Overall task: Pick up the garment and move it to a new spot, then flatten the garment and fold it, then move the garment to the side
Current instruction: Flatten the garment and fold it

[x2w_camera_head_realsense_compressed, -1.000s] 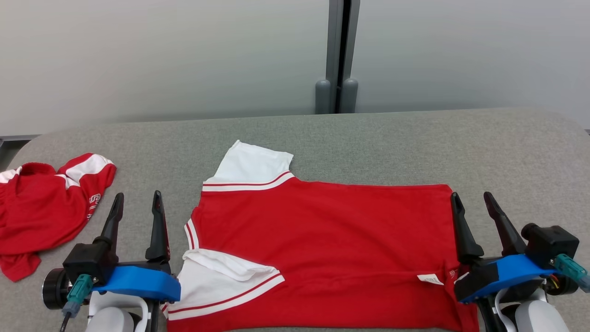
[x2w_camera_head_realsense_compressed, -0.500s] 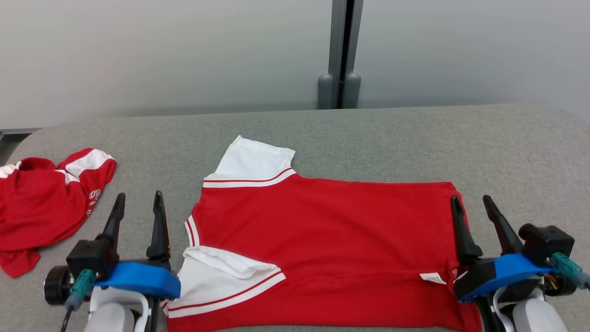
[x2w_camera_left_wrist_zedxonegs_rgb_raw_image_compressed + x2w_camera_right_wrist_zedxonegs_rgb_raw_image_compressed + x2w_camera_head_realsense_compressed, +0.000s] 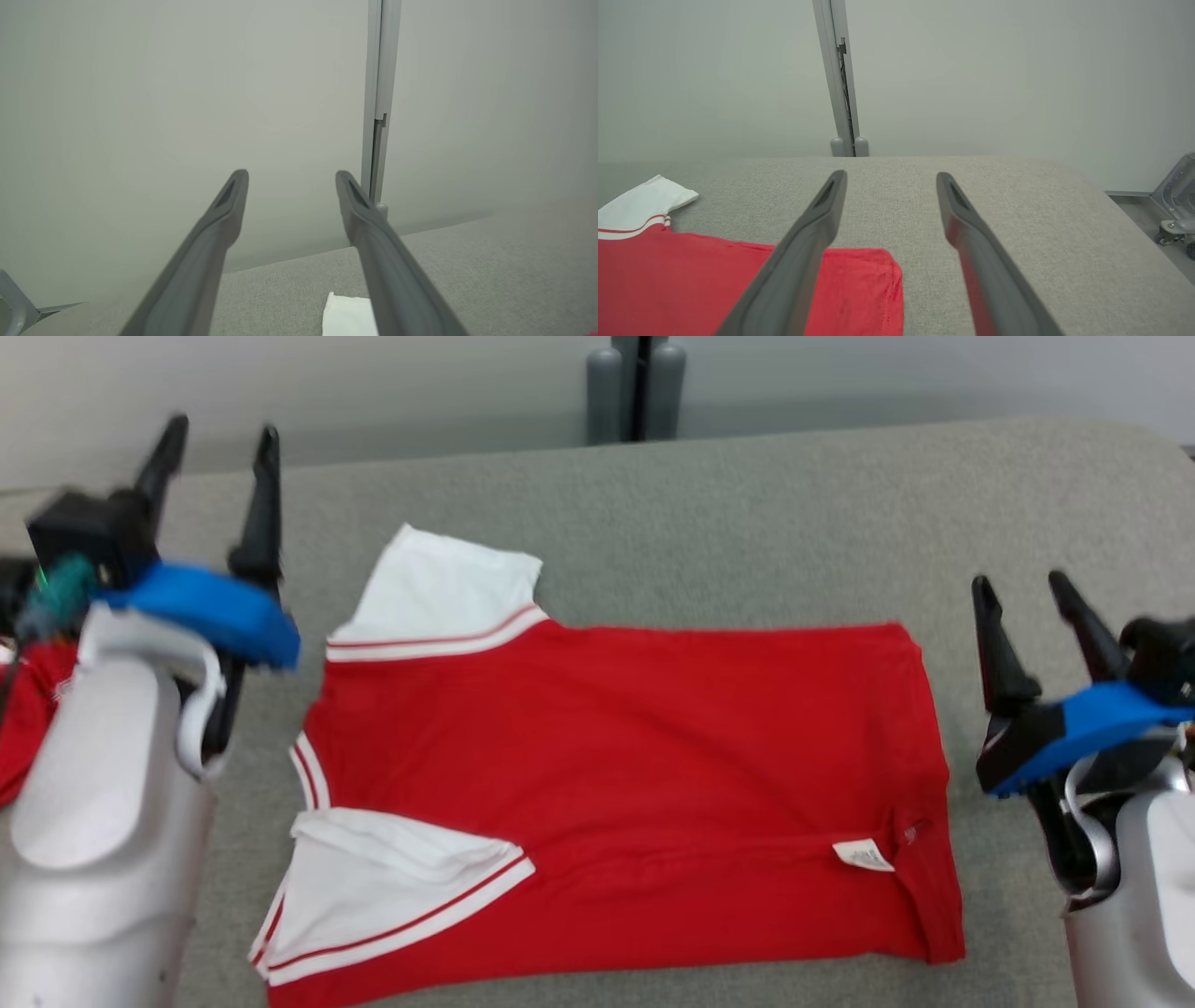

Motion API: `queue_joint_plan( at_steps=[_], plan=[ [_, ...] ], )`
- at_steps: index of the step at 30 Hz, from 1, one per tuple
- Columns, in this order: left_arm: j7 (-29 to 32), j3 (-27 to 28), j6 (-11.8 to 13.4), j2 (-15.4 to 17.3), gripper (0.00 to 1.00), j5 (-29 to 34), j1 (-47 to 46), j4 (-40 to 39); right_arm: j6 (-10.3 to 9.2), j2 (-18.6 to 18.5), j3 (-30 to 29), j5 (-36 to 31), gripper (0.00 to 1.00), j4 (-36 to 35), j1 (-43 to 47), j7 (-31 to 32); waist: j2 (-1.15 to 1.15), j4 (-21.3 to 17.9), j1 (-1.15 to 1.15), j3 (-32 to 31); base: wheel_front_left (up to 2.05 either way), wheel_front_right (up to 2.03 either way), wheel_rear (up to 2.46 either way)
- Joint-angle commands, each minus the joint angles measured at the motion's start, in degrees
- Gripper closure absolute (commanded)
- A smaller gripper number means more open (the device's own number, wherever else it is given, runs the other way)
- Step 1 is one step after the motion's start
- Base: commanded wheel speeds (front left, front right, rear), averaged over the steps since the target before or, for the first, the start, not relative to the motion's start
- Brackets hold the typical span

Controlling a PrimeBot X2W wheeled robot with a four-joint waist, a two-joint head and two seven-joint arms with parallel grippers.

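The garment (image 3: pixel 616 784), a red shirt with white red-striped sleeves, lies spread flat on the grey table (image 3: pixel 766 513), collar end to the left and a small white label near its right hem. My left gripper (image 3: pixel 219 425) is raised left of the shirt's far sleeve, open and empty. In the left wrist view the white sleeve tip (image 3: pixel 348 317) shows low between the fingers of my left gripper (image 3: pixel 290 175). My right gripper (image 3: pixel 1022 583) hovers open just right of the shirt's hem. The right wrist view has the hem corner (image 3: pixel 859 289) below my right gripper (image 3: pixel 889 175).
A second red garment (image 3: pixel 23 709) lies at the far left, mostly hidden behind my left forearm. A grey partition post (image 3: pixel 635 383) stands behind the table against a pale wall. The table's right edge drops to the floor, where a wheeled metal base (image 3: pixel 1176 210) stands.
The head camera has tilted down, shifting the whole picture. The left arm has risen a little, the right one staying about level. The shirt lies as before, both grippers still open.
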Motion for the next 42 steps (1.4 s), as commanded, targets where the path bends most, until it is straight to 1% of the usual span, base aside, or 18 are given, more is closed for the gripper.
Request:
queue_joint_plan(
  at_steps=[1, 4, 8, 12, 15, 18, 23, 32, 37, 38, 39, 40, 42],
  plan=[
    [1.09, -1.0, -0.35, 1.0, 0.0, -0.38, -3.71, 1.31, 0.03, -0.48, 0.35, -0.37, 0.0, -0.7, -2.21, 0.89, 0.0, -0.06, -0.01, 2.25, 0.0, 0.0, 0.0],
    [2.85, -3.52, -0.45, 2.09, 0.0, -1.57, -9.6, 4.23, 0.03, -0.51, 1.19, 0.24, 0.0, -1.29, -4.65, 1.32, 0.0, -1.32, -0.01, 5.37, 0.0, 0.0, 0.0],
    [5.47, -9.02, -0.35, 3.91, 0.0, -4.61, -15.81, 7.83, 0.03, 0.11, 2.24, 0.43, 0.0, -1.46, -6.64, 1.43, 0.0, -2.97, -0.01, 8.77, 0.0, 0.0, 0.0],
    [9.36, -14.79, -0.36, 5.7, 0.0, -8.89, -19.84, 11.86, 0.03, 0.82, 3.02, 0.48, 0.0, -1.74, -7.75, 1.06, 0.0, -4.49, -0.01, 11.66, 0.0, 0.0, 0.0],
    [12.14, -19.29, -0.36, 7.16, 0.0, -11.62, -21.42, 13.92, 0.02, 1.03, 3.23, 0.65, 0.0, -1.75, -8.56, 0.8, 0.0, -5.4, -0.01, 13.29, 0.0, 0.0, 0.0],
    [14.42, -22.49, -0.37, 8.73, 0.0, -15.09, -22.29, 15.7, 0.03, 1.29, 3.45, 0.8, 0.0, -1.48, -9.44, 0.42, 0.0, -6.14, -0.01, 14.67, 0.0, 0.0, 0.0],
    [17.54, -25.86, -0.37, 9.93, 0.0, -20.37, -22.71, 18.17, 0.03, 1.66, 3.52, 1.08, 0.0, -0.7, -10.37, -0.22, 0.0, -6.86, -0.01, 16.32, 0.0, 0.0, 0.0],
    [19.68, -30.31, -0.37, 11.61, 0.0, -25.24, -24.41, 19.94, 0.03, 2.13, 4.4, 1.86, 0.0, 0.96, -11.84, -0.81, 0.0, -7.94, -0.01, 18.8, 0.0, 0.0, 0.0],
    [22.47, -32.78, -0.39, 11.2, 0.0, -29.4, -24.57, 20.39, 0.03, 2.2, 4.92, 2.2, 0.0, 1.95, -11.96, -0.41, 0.0, -8.27, -0.01, 19.38, 0.0, 0.0, 0.0],
    [22.82, -33.45, -0.39, 11.3, 0.2, -29.78, -24.53, 20.54, 0.03, 1.94, 5.02, 2.3, 0.0, 2.23, -12.05, -0.21, 0.0, -8.27, -0.01, 19.37, 0.0, 0.0, 0.0],
    [22.91, -34.16, -0.39, 11.4, 0.64, -30.11, -24.62, 20.65, 0.03, 1.66, 5.08, 2.32, 0.0, 2.42, -12.19, 0.0, 0.0, -8.27, -0.01, 19.33, 0.0, 0.0, 0.0],
    [22.85, -34.74, -0.39, 11.45, 1.0, -30.32, -24.64, 20.68, 0.03, 1.4, 5.17, 2.43, 0.0, 2.6, -12.35, 0.27, 0.0, -8.26, -0.01, 19.23, 0.0, 0.0, 0.0],
    [21.8, -35.81, -0.38, 11.89, 1.0, -30.56, -24.78, 20.61, 0.03, 0.83, 5.74, 2.71, 0.0, 3.03, -12.42, 1.27, 0.0, -8.18, -0.01, 18.81, 0.0, 0.0, 0.0]
  ],
)
